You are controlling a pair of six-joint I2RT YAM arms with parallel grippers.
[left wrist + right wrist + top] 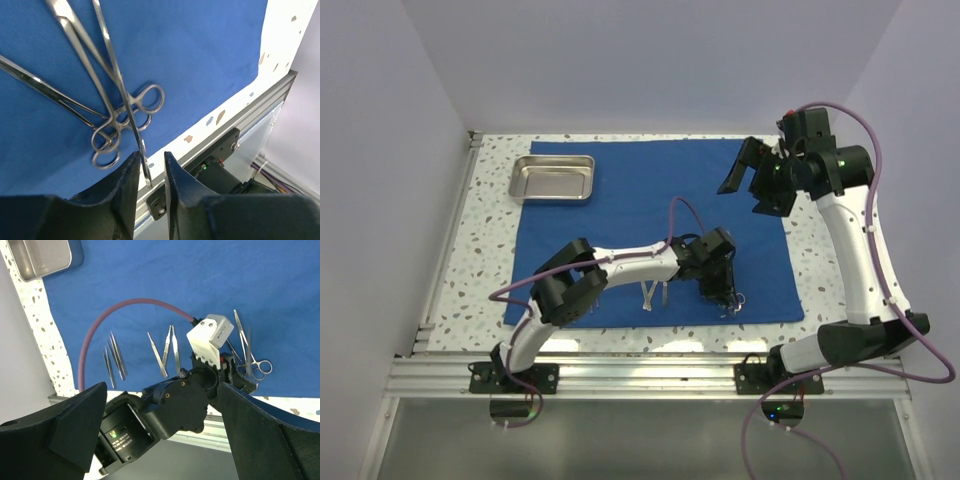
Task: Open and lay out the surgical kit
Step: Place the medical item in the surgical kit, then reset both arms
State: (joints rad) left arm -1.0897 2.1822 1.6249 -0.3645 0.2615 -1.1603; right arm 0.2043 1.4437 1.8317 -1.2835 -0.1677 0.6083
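Observation:
The royal-blue cloth lies spread flat on the table. The steel tray sits on its far left corner and also shows in the right wrist view. My left gripper is low over the cloth's near right part. In the left wrist view it is partly open around a thin steel tool, whose end is raised between the fingers. Ring-handled scissors or clamps lie under it on the cloth. My right gripper hangs open and empty high over the cloth's far right.
Several thin steel tools lie in a row on the cloth near its front edge. The speckled table strip and aluminium rail run just past the cloth's near edge. White walls enclose the table.

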